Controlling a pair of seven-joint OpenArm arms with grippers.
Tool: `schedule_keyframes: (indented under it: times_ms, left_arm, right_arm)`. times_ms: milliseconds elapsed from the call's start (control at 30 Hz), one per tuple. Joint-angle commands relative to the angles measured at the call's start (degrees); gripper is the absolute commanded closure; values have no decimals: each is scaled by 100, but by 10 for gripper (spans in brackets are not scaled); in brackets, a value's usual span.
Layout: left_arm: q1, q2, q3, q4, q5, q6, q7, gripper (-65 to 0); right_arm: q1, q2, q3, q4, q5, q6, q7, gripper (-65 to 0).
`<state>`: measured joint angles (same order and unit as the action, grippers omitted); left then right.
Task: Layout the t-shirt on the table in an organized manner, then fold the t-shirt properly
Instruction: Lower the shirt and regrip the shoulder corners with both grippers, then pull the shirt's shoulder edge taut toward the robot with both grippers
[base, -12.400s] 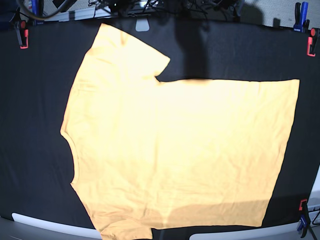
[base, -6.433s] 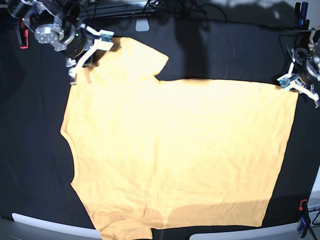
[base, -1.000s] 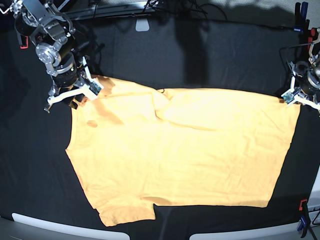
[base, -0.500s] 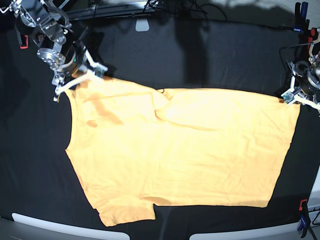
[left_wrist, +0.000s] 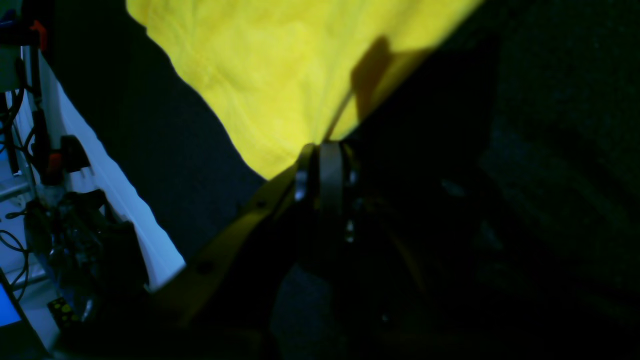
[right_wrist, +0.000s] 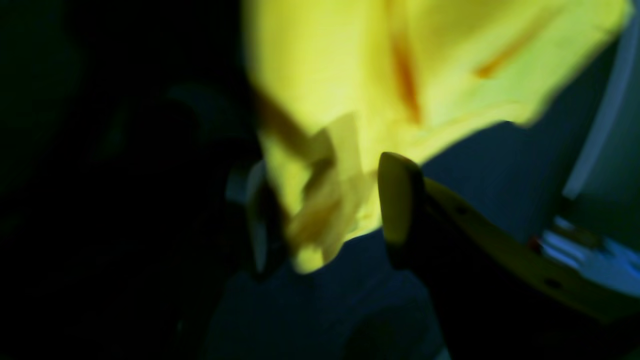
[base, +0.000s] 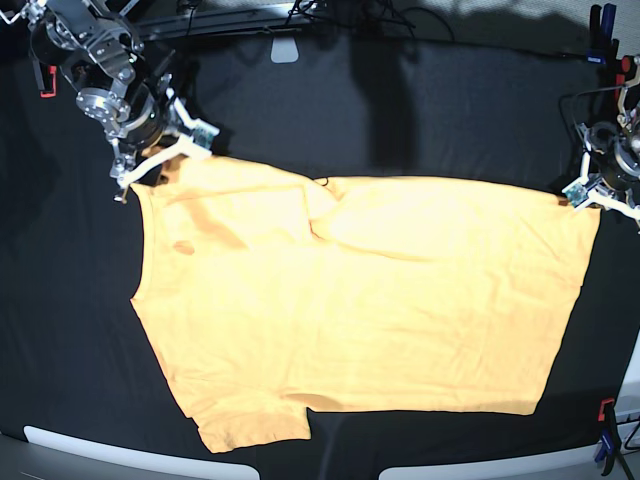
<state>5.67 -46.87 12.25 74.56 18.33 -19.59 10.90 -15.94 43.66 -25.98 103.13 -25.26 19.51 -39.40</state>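
Left fingers (left_wrist: 320, 165) pinched on the t-shirt (base: 360, 310) corner, right fingers (right_wrist: 395, 200) apart.

The right wrist view is badly blurred, but the t-shirt's edge and folds can still be made out between the right gripper (right_wrist: 320, 210) fingers. In the left wrist view, everything from 3 to 6 o'clock is lost in darkness, and the shirt runs off at 12 o'clock. In the base view, the clamp (base: 607, 432) at 4 o'clock is cut off.
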Motion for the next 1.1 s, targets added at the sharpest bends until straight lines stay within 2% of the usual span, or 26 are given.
schedule_keyframes:
  times_ms: [0, 100, 233, 267, 400, 533, 667, 767, 900, 967, 1067]
  left_arm:
    - [-59, -142, -55, 39, 26, 24, 15, 0]
    - [-57, -142, -55, 39, 24, 22, 116, 0]
    - [-52, -162, -55, 39, 28, -63, 334, 0]
    - [-39, -192, -55, 42, 28, -140, 337, 0]
    - [170, -435, -55, 52, 24, -280, 317, 0]
    - [636, -870, -55, 107, 2, -278, 306, 0]
    - [1189, -1228, -55, 256, -249, -275, 293, 0]
    - [1499, -1320, -57, 428, -505, -275, 345, 0]
    - [1825, -1316, -59, 750, -538, -236, 413, 0]
    - [1932, -1314, -59, 957, -540, 31, 413, 0]
    - [1917, -1314, -59, 1314, -533, 791, 505, 0]
  right_arm:
    - [74, 94, 48, -4, -90, -11, -83, -282]
    - [127, 94, 50, -9, -402, -22, -109, -201]
    - [133, 94, 50, 0, -608, -24, -114, -15]
    - [131, 94, 50, 4, -608, -24, -114, 0]
    - [103, 125, 50, 103, -601, -24, -315, 0]
    - [-170, 426, 50, 413, -413, -33, -662, 0]
    - [-708, 780, 50, 754, -431, -470, -852, 0]
    - [-1097, 944, 50, 966, -479, -619, -960, 0]
    - [-1462, 1014, 50, 1176, -481, -763, -1019, 0]
    - [-1523, 1021, 50, 1222, -485, -822, -1016, 0]
    - [-1519, 1019, 50, 1226, -479, -841, -1016, 0]
